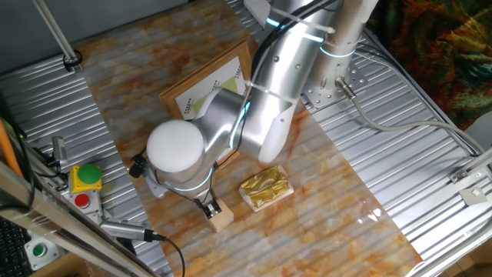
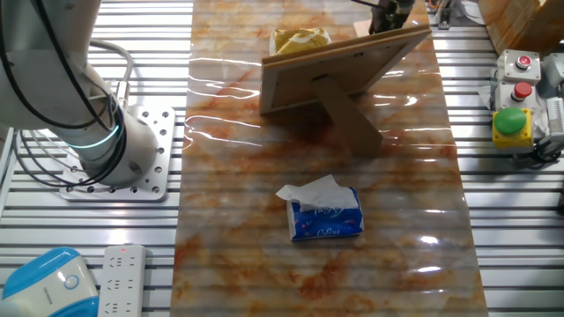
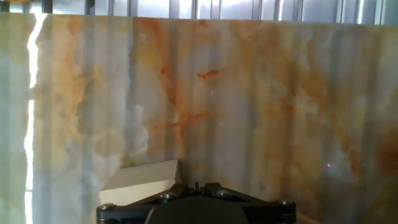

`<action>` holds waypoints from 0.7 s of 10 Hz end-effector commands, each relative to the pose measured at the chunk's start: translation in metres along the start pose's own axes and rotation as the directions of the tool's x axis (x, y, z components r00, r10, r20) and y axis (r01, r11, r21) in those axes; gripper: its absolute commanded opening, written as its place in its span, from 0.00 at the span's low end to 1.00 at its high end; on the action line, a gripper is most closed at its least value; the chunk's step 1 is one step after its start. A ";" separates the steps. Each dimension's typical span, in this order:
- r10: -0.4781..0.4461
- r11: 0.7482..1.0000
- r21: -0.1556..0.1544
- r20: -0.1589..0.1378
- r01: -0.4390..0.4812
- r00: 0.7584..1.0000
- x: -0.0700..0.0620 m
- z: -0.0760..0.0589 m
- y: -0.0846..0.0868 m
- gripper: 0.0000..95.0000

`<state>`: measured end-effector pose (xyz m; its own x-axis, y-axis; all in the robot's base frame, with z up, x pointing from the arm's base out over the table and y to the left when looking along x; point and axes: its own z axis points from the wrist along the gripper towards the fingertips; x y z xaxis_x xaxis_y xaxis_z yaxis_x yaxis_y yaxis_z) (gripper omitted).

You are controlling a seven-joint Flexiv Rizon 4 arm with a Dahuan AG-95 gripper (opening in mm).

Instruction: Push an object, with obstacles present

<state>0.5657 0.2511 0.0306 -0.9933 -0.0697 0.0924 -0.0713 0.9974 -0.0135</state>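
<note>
Plain tan wooden block (image 1: 221, 218) seen lower centre, gripper (image 1: 209, 206) set against it, finger spacing not discernible, crinkled gold foil packet (image 1: 266, 188) just right, light-wood picture frame (image 1: 206, 86) above, on glossy marbled table (image 1: 323, 208)

Desk (image 1: 338, 192): a long marble-patterned top, veined orange and grey and glossy with glare, set between ribbed metal panels. On it: a small tan wooden block (image 1: 220, 218) near one long edge; a crinkled gold foil packet (image 1: 266, 188) just beside the block, apart from it; a light-wood picture frame (image 2: 344, 66) propped on its rear stand; and a blue tissue pack (image 2: 326, 216), well apart from the frame.
</note>
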 end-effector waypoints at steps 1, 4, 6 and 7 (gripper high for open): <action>0.018 1.000 -0.008 -0.002 -0.018 1.000 0.003 -0.002 0.007 0.00; 0.040 0.999 0.002 0.010 -0.040 0.999 0.007 0.004 0.021 0.00; 0.052 0.999 -0.002 0.010 -0.052 0.999 0.010 0.001 0.024 0.00; 0.052 0.999 0.006 0.014 -0.052 0.999 0.011 -0.002 0.025 0.00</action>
<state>0.5531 0.2765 0.0322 -0.9972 -0.0231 0.0713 -0.0272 0.9980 -0.0570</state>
